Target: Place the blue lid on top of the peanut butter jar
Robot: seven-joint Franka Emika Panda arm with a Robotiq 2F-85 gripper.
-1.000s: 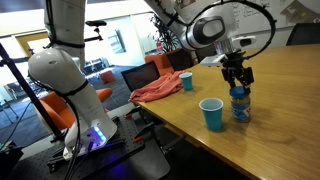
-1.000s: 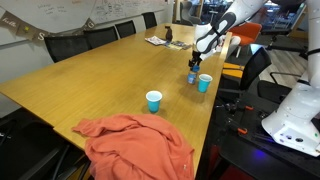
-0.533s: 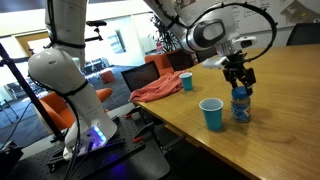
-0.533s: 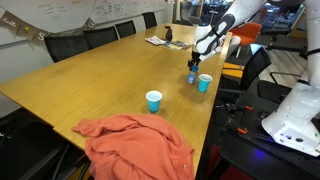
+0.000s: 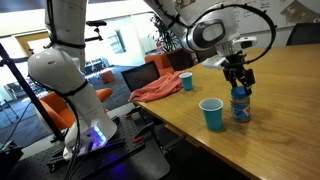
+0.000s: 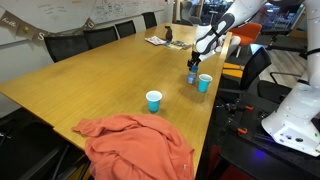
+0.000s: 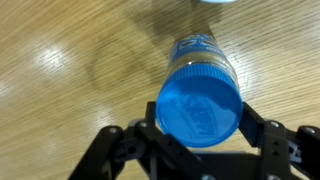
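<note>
The peanut butter jar [image 5: 240, 107] stands upright on the wooden table [image 5: 285, 120] near its edge, and shows small in an exterior view [image 6: 192, 77]. The blue lid [image 7: 200, 108] sits on the jar's top; the jar's blue label [image 7: 200, 47] shows just beyond it. My gripper [image 7: 200, 128] comes straight down over the jar, its two black fingers against the lid's left and right sides. It shows above the jar in both exterior views [image 5: 238, 80] [image 6: 195, 63].
A blue cup [image 5: 211, 114] stands close beside the jar, also visible at the table edge [image 6: 204, 83]. Another blue cup [image 5: 186, 81] [image 6: 153, 101] stands further along. An orange cloth [image 5: 155, 88] [image 6: 135, 145] lies at the table's end. Office chairs surround the table.
</note>
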